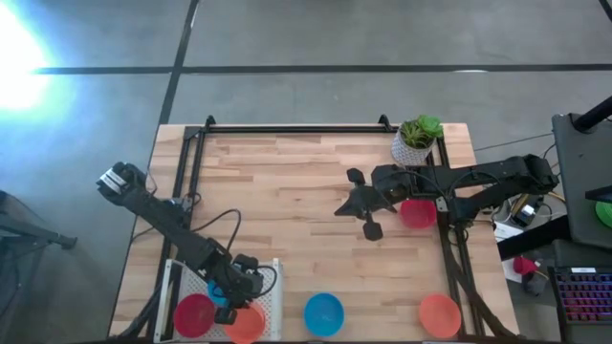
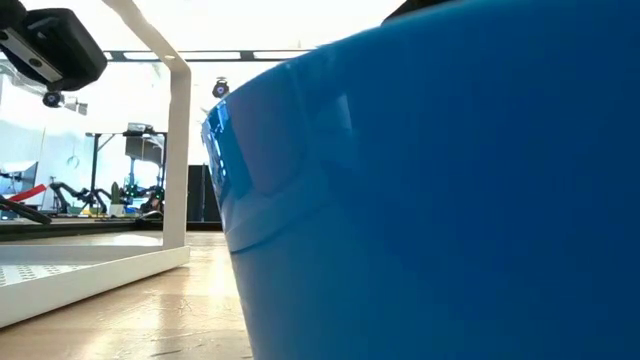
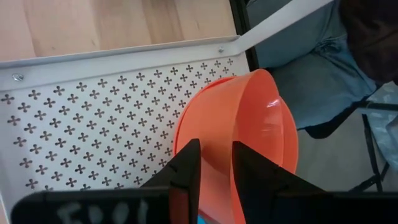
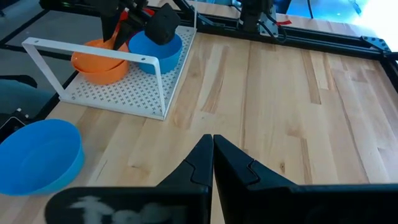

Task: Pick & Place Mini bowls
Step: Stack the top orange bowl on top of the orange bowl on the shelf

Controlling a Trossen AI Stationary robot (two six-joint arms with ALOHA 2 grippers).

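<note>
A white perforated rack (image 1: pixel 273 298) stands at the table's near left corner. It holds nested orange mini bowls (image 3: pixel 249 124), a blue one (image 4: pixel 158 53) and a red one (image 1: pixel 194 313). My left gripper (image 3: pixel 216 165) hangs open over the orange bowls (image 1: pixel 247 323), pointing steeply down, with one finger on either side of their far wall. My right gripper (image 4: pixel 212 142) is shut and empty above the table's middle (image 1: pixel 344 206). More mini bowls sit on the table: blue (image 1: pixel 323 313), orange (image 1: pixel 440 315), and red (image 1: pixel 418 212) under my right arm. My left gripper's fingers (image 3: pixel 186 168) stand astride the far wall of the orange bowls, which rest in the rack. A gap shows between the fingers, and I cannot tell whether either finger touches the wall.
A white pot with a green plant (image 1: pixel 416 141) stands at the far right of the table. The rack has a raised white frame (image 4: pixel 106 53) over its side. The blue bowl on the table fills the low view (image 2: pixel 430 200). Bare wood lies across the table's middle and far left.
</note>
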